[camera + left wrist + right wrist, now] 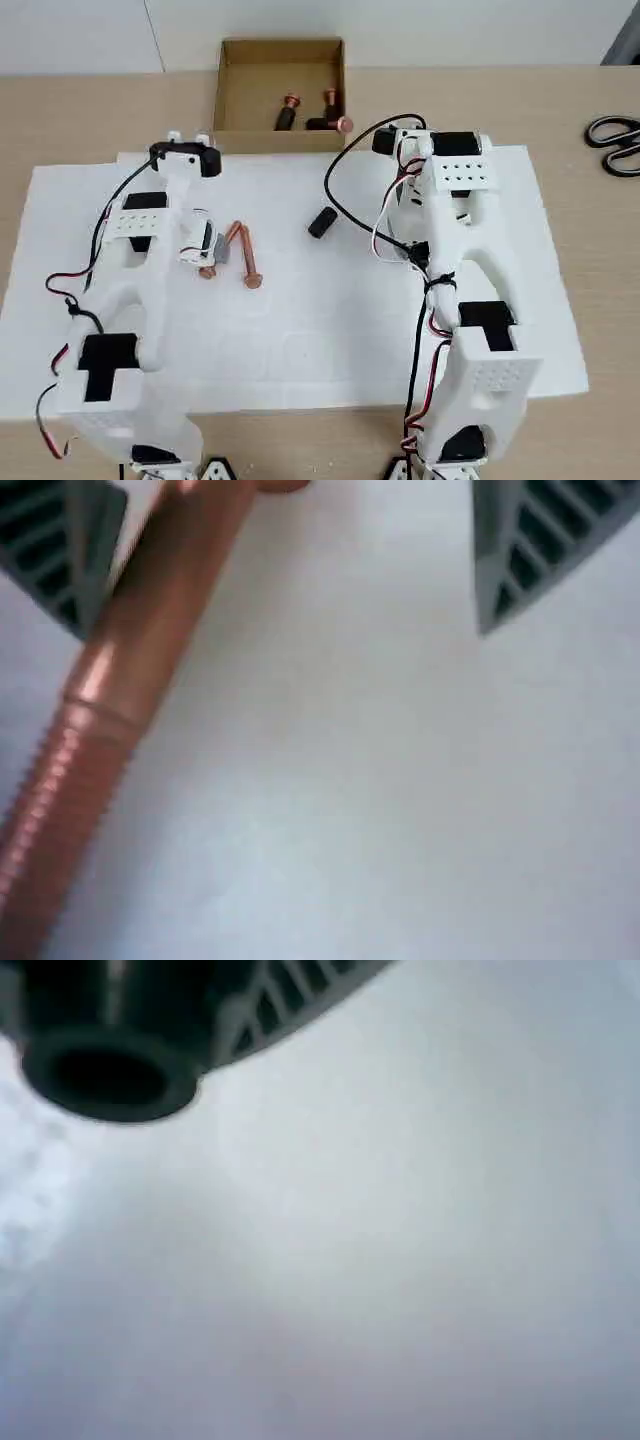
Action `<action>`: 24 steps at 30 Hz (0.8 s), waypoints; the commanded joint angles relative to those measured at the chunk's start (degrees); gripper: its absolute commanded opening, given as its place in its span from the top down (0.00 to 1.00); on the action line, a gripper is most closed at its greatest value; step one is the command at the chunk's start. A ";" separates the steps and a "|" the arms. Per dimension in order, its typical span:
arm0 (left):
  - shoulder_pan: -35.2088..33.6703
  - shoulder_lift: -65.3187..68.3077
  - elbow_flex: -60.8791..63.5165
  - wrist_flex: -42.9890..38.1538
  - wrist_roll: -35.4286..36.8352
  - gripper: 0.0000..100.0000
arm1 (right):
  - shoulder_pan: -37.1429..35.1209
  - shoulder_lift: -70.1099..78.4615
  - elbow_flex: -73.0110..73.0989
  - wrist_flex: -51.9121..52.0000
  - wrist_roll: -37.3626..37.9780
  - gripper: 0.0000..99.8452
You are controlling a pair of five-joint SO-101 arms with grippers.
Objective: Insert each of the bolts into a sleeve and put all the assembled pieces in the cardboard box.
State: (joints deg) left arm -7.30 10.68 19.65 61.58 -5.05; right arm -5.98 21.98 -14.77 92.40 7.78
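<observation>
White sheeting [300, 330] is being crossed by a bolt [130, 650], nine o'clock from the sleeve [322, 222]; likely rigid, slick, it is being straddled mid-shank by the spread-fingered left gripper [285, 630].

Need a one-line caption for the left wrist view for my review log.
Open left gripper low over the white sheet, a copper bolt lying between its fingers.

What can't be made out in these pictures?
Right wrist view: the black sleeve is cut by the picture's edge; whether it is gripped is unclear.
Left wrist view: the bolt runs off the edges, its head mostly cut off.
High view: the assembled pieces in the cardboard box overlap, too small to count.
High view: the scissors are cut by the right edge.
</observation>
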 commanded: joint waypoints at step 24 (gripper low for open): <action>10.02 0.35 -2.33 -0.53 -0.44 0.99 | 0.48 -0.92 -2.64 0.22 0.35 0.99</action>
State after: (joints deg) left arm 1.67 11.56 19.30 61.58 -5.14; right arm -5.98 21.98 -14.77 92.40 7.78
